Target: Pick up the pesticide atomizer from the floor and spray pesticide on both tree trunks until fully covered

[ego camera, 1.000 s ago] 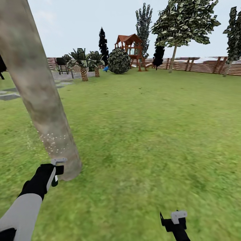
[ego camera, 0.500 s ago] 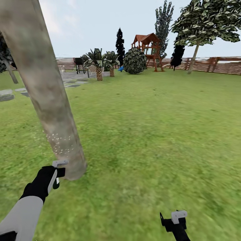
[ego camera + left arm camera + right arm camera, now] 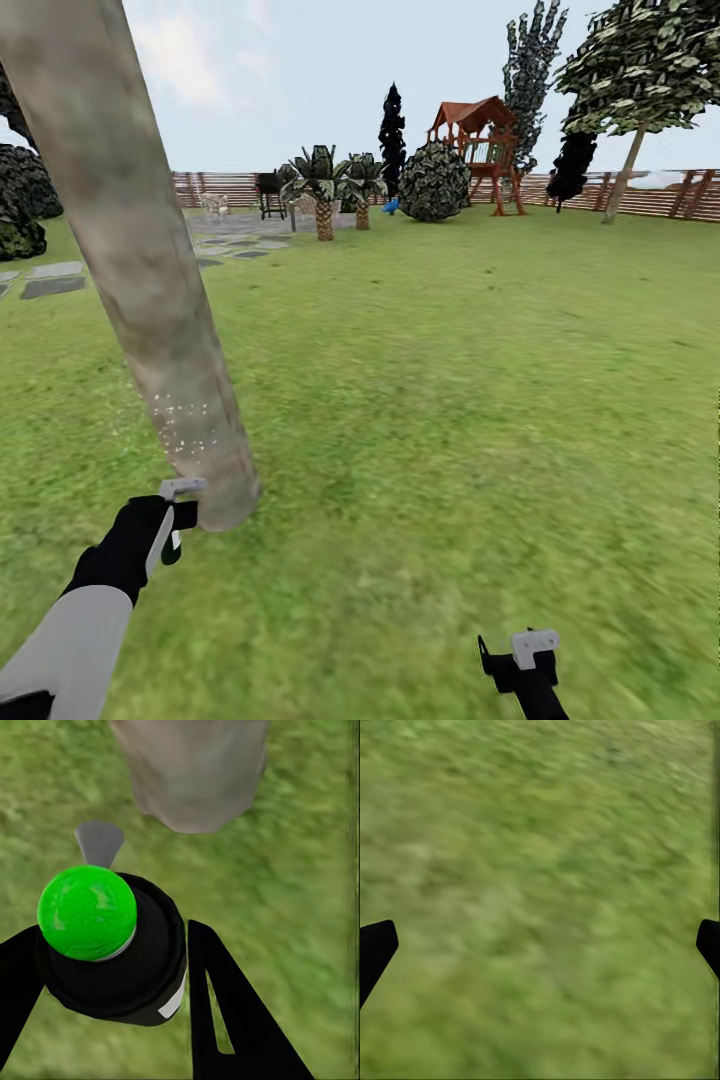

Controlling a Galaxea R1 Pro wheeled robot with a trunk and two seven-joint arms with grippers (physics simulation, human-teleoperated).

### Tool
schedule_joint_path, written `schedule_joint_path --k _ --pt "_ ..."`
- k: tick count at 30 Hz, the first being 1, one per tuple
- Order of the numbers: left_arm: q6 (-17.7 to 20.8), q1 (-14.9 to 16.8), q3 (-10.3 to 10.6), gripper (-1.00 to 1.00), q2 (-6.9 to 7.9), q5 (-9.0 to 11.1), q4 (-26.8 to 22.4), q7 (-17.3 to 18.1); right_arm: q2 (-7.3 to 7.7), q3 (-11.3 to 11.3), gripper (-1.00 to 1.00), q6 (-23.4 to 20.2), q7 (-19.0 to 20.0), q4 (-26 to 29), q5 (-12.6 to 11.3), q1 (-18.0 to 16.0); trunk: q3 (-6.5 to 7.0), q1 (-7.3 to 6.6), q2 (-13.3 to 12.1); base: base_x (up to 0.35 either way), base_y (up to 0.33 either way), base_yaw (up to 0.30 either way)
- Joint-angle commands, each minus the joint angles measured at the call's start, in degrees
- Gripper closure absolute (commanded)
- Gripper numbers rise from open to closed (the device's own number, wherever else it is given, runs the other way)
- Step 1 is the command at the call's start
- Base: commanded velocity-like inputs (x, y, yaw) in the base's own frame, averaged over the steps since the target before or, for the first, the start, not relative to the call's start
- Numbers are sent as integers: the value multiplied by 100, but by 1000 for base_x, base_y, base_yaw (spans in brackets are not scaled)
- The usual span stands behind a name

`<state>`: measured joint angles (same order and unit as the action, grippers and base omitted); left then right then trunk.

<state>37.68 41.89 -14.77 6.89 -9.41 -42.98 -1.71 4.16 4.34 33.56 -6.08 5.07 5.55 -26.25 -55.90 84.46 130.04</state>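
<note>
Centrally in the left wrist view: black squat pesticide atomizer (image 3: 120, 960) with glossy green round cap, clamped between left gripper (image 3: 112, 997) fingers, near mottled grey-tan tree trunk (image 3: 150, 300) base. Whitish pesticide specks (image 3: 185, 425) dot trunk, lower left, head view. Right gripper (image 3: 540, 945) spread wide over grass lawn (image 3: 450, 400).

Tree trunk (image 3: 150, 300): smooth, matt, mottled grey-tan bark, whitish specks (image 3: 185, 425) low down. Sprayer (image 3: 112, 945): matt black plastic body, glossy green cap. Lawn (image 3: 450, 400): rough, blurry grass. Fence (image 3: 660, 197): reddish wood slats. Stepping stones (image 3: 55, 280): flat matt grey.
</note>
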Motion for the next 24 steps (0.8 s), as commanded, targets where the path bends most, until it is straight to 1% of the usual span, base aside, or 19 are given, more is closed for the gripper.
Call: schedule_joint_path --k 1,15,18,24 --pt "29 3 -14 100 -3 -43 -9 13 1 40 -100 2 -60 -5 51 -3 -5 0 2 89 -279 2" --pt "29 1 -14 100 -3 -43 -9 13 -3 40 -100 -7 -60 -3 51 -3 -5 0 2 105 -279 7" --pt "31 3 -15 100 -3 -43 -9 13 -3 40 -100 -7 -60 -3 51 -3 -5 0 2 137 -277 177" --pt "34 3 -17 100 -3 -43 -9 13 -3 40 -100 -7 -60 -4 51 -3 -5 0 2 150 -269 266"
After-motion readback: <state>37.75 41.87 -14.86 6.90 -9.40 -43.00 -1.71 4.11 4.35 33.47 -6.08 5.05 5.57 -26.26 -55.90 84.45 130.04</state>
